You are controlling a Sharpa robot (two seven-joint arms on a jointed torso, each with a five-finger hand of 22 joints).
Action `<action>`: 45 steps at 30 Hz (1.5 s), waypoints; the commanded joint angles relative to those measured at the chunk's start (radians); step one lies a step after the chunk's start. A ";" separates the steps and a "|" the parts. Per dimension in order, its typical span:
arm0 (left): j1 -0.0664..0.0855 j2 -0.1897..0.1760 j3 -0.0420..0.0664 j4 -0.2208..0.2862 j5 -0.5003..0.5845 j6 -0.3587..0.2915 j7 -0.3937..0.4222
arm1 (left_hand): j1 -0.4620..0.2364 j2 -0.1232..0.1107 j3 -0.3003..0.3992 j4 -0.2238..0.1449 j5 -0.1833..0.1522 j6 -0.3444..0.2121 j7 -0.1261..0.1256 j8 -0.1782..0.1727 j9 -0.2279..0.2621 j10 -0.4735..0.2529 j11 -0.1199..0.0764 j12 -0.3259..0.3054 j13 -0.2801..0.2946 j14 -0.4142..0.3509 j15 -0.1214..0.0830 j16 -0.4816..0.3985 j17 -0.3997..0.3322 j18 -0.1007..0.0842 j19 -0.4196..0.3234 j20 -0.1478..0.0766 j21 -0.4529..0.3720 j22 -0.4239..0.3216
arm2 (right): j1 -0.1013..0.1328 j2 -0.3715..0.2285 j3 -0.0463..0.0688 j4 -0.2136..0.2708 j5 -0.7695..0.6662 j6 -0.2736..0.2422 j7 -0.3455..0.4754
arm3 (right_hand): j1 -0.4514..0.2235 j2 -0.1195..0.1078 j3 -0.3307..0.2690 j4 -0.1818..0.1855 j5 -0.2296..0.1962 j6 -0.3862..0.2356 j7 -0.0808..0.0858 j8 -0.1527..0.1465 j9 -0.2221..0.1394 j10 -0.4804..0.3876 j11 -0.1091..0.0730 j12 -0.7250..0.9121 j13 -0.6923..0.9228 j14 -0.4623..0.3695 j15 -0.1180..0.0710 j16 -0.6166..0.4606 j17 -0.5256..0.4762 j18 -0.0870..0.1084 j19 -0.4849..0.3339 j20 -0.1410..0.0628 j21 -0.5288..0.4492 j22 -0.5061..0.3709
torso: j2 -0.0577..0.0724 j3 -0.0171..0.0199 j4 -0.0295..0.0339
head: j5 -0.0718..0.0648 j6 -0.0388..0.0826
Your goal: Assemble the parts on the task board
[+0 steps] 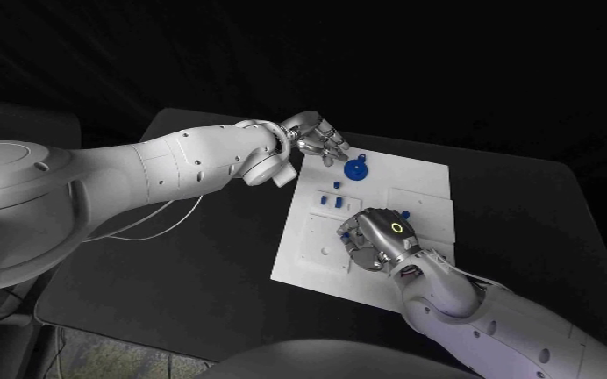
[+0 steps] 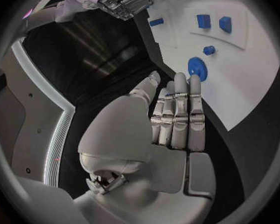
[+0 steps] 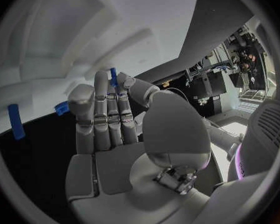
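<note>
- The left hand point(image 1: 317, 139) hovered at the far left corner of the white board point(image 1: 417, 188), fingers straight, side by side, holding nothing.
- Just beside its fingertips, near the board's far edge, lay the round blue disc point(image 1: 355, 169), flat on the board; the left wrist view showed the disc point(image 2: 197, 67) right past the fingers point(image 2: 180, 109), not touched.
- The right hand point(image 1: 375, 240) sat over the middle of the board, toward its near edge; its fingers point(image 3: 109, 109) were curled, with a small blue piece between thumb and fingertips.
- Small blue pieces point(image 1: 337, 199) stood left of the board's centre, between the two hands; two blue blocks point(image 2: 214, 22) and a small blue knob point(image 2: 209, 50) showed beyond the disc.
- My read: the disc was the next pick, and the left hand was best placed for it.
- To do it well, the fingers needed to spread first, then close on the disc's rim from both sides, not push it along the board.
- The risk was the disc sliding off the far edge if nudged.
- The right hand did best to keep off the standing pieces.
</note>
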State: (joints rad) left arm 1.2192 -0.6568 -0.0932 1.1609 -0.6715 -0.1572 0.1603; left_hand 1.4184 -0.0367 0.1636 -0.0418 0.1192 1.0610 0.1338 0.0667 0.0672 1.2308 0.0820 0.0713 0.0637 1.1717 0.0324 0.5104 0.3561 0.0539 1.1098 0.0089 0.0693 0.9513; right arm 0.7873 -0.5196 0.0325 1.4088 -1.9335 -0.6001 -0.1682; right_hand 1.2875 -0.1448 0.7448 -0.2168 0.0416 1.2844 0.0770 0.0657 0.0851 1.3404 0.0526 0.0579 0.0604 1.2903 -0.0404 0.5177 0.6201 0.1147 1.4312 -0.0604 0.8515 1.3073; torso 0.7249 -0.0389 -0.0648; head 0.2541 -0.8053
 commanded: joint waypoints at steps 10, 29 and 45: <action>0.001 0.002 0.001 0.001 -0.002 0.014 0.008 | -0.004 0.007 -0.004 0.005 0.000 -0.004 -0.002 -0.003 0.001 -0.008 0.002 -0.004 -0.001 -0.007 -0.001 -0.004 -0.001 -0.002 0.000 0.001 0.000 -0.001 | -0.001 0.009 -0.002 -0.008 0.001 0.027 -0.002 | 0.004 0.004 -0.002 0.001 0.007 0.004 0.002 -0.001 0.000 0.028 -0.020 0.003 0.003 0.004 0.001 -0.004 0.002 0.019 0.005 -0.002 -0.001 0.081 | 0.000 -0.0003 -0.0001 | 0.001 -0.004; 0.001 0.002 0.001 0.002 -0.003 0.017 0.005 | -0.004 0.007 -0.004 0.005 0.000 -0.004 -0.002 -0.003 0.001 -0.008 0.002 -0.004 -0.001 -0.007 -0.001 -0.004 -0.001 -0.002 0.000 0.001 0.000 -0.001 | -0.001 0.024 -0.008 -0.021 0.000 0.093 -0.027 | 0.000 0.007 -0.004 -0.003 0.006 -0.003 0.004 -0.002 -0.001 0.020 -0.017 0.003 0.003 -0.002 0.003 -0.008 0.001 0.022 -0.002 0.000 -0.018 0.078 | 0.000 -0.0002 0.0000 | -0.001 -0.006; 0.001 0.002 0.001 0.002 -0.004 0.014 0.004 | -0.003 0.008 -0.005 0.006 -0.001 -0.005 -0.002 -0.003 0.001 -0.009 0.002 -0.004 -0.001 -0.007 -0.001 -0.004 -0.002 -0.002 0.001 0.001 0.001 -0.009 | -0.001 0.022 -0.010 -0.028 0.062 0.071 -0.002 | -0.044 -0.047 -0.139 -0.027 0.011 -0.096 0.026 -0.003 -0.016 -0.104 0.018 0.002 0.000 -0.036 0.031 0.005 0.001 0.046 -0.028 0.030 -0.154 0.043 | 0.000 0.0007 -0.0010 | -0.001 -0.007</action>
State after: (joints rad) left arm 1.2191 -0.6560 -0.0932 1.1609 -0.6736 -0.1532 0.1588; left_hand 1.4184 -0.0367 0.1599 -0.0382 0.1192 1.0610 0.1339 0.0667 0.0672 1.2271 0.0857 0.0713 0.0637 1.1717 0.0324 0.5104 0.3553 0.0539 1.1098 0.0089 0.0694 0.9436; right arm 0.7907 -0.4963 0.0258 1.3830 -1.9002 -0.5532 -0.1805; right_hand 1.2460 -0.1859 0.6119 -0.2438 0.0505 1.1935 0.1030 0.0657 0.0699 1.2458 0.0682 0.0634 0.0627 1.2583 -0.0096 0.5188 0.6227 0.1703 1.4054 -0.0349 0.7061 1.3073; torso 0.7248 -0.0386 -0.0658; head 0.2533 -0.8118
